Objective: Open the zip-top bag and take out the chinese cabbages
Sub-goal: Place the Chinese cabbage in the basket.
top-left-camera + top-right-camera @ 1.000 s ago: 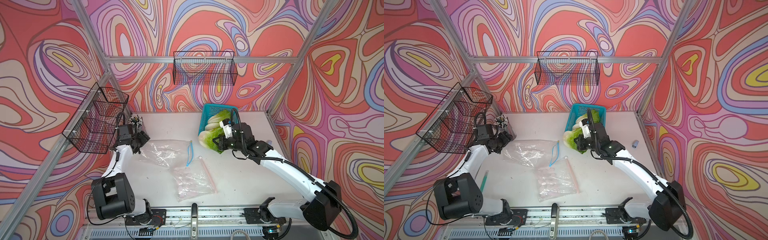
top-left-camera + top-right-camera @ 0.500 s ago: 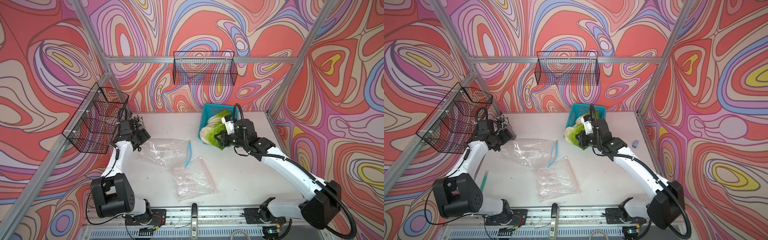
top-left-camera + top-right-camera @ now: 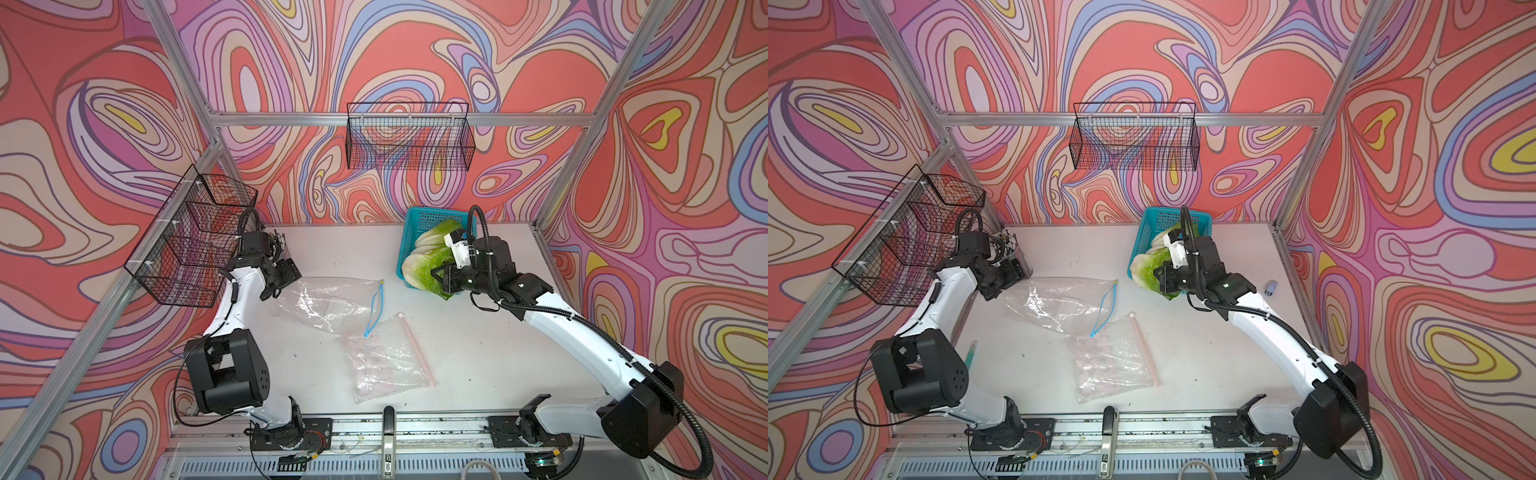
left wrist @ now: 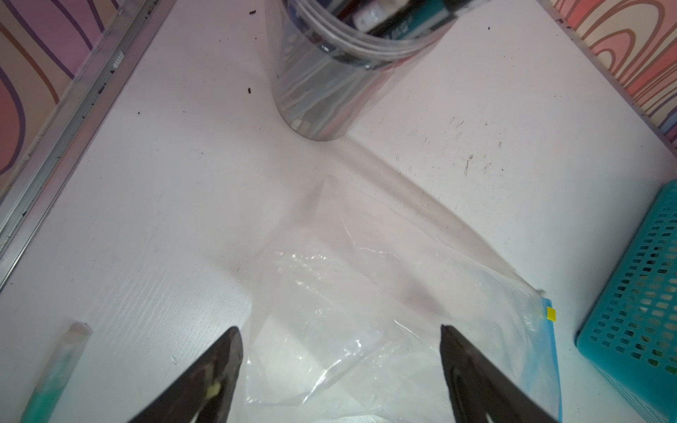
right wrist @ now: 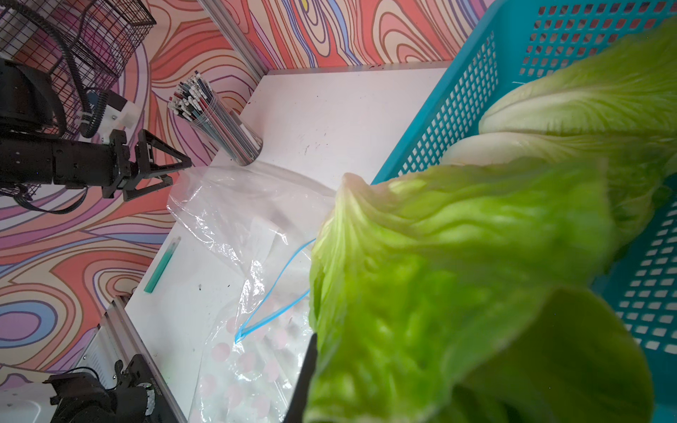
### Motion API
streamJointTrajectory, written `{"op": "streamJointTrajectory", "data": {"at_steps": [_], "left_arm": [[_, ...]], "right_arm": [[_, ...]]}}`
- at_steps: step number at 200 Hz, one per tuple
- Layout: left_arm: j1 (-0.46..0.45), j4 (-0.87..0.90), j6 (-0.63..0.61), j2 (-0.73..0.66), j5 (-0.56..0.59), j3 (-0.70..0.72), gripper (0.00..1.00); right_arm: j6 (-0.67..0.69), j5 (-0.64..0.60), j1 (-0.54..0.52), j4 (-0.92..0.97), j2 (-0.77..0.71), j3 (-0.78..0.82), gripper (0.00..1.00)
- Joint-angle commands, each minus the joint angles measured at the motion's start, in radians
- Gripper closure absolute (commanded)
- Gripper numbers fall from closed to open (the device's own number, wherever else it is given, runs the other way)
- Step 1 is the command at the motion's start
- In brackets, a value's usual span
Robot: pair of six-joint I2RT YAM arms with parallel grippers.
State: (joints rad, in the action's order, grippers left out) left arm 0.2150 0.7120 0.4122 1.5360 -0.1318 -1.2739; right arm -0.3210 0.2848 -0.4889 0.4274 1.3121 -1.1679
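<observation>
Right gripper (image 3: pixel 437 277): jaws closed on the crinkly yellow-green leaf end of one small oblong chinese cabbage (image 3: pixel 419 270). Its white ribbed base points away from the arm. In the right wrist view this cabbage (image 5: pixel 458 274) fills most of the frame, and only one dark finger (image 5: pixel 305 377) shows beside it.

The held cabbage sits at the near corner of the teal perforated plastic basket (image 3: pixel 417 216), with its leaf tips past the rim over the white table (image 3: pixel 478 353). Cannot tell whether it rests on the rim. Two more cabbages lie inside the basket (image 3: pixel 441 230) (image 3: pixel 424 249).

Left gripper (image 3: pixel 286 274): jaws spread wide with nothing gripped, hovering over the sealed end of the clear zip-top bag (image 3: pixel 328 297). The left wrist view (image 4: pixel 340 329) shows both fingers apart above the plastic.

The bag lies flat on the table between the two arms. Its blue zip strips (image 3: pixel 375 305) are parted into a loop at the end nearer the basket.

A second clear bag with a pink zip (image 3: pixel 386 361), holding pale pink round pieces, overlaps the first bag's near corner.

A clear cylinder of pens (image 3: pixel 1005 246) stands in the far left corner, just behind the left gripper. A green stick (image 3: pixel 971 353) lies beside the left arm.

Black wire baskets hang on the back wall (image 3: pixel 409 137) and the left wall (image 3: pixel 195 237).
</observation>
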Motion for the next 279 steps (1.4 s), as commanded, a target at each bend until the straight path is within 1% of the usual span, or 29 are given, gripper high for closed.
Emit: {"op": "streamJointTrajectory", "data": {"at_steps": [1, 40, 65, 111, 124, 146, 170, 203, 279], "left_arm": [[-0.005, -0.031, -0.02, -0.061, -0.024, 0.029, 0.14], [-0.005, -0.13, -0.019, -0.143, -0.059, 0.093, 0.16], [-0.005, -0.202, -0.02, -0.183, -0.121, 0.13, 0.18], [-0.005, -0.304, -0.012, -0.226, -0.228, 0.184, 0.21], [-0.005, -0.314, -0.016, -0.233, -0.233, 0.189, 0.21], [-0.004, -0.342, -0.019, -0.254, -0.244, 0.204, 0.21], [-0.005, -0.372, -0.021, -0.273, -0.255, 0.224, 0.21], [-0.004, -0.379, -0.027, -0.281, -0.255, 0.228, 0.21], [-0.005, -0.385, -0.026, -0.278, -0.262, 0.231, 0.21]], "right_arm": [[0.028, 0.007, 0.01, -0.009, 0.007, -0.046, 1.0], [0.056, 0.008, 0.026, 0.0, 0.017, -0.076, 1.0], [0.077, 0.015, 0.049, 0.008, 0.037, -0.096, 1.0], [0.106, 0.079, 0.096, -0.007, 0.088, -0.136, 1.0], [0.109, 0.098, 0.117, -0.01, 0.107, -0.145, 1.0], [0.111, 0.164, 0.162, -0.021, 0.144, -0.157, 1.0], [0.122, 0.196, 0.198, -0.007, 0.191, -0.182, 1.0], [0.148, 0.219, 0.219, 0.041, 0.264, -0.235, 1.0], [0.187, 0.282, 0.254, 0.091, 0.387, -0.295, 1.0]]}}
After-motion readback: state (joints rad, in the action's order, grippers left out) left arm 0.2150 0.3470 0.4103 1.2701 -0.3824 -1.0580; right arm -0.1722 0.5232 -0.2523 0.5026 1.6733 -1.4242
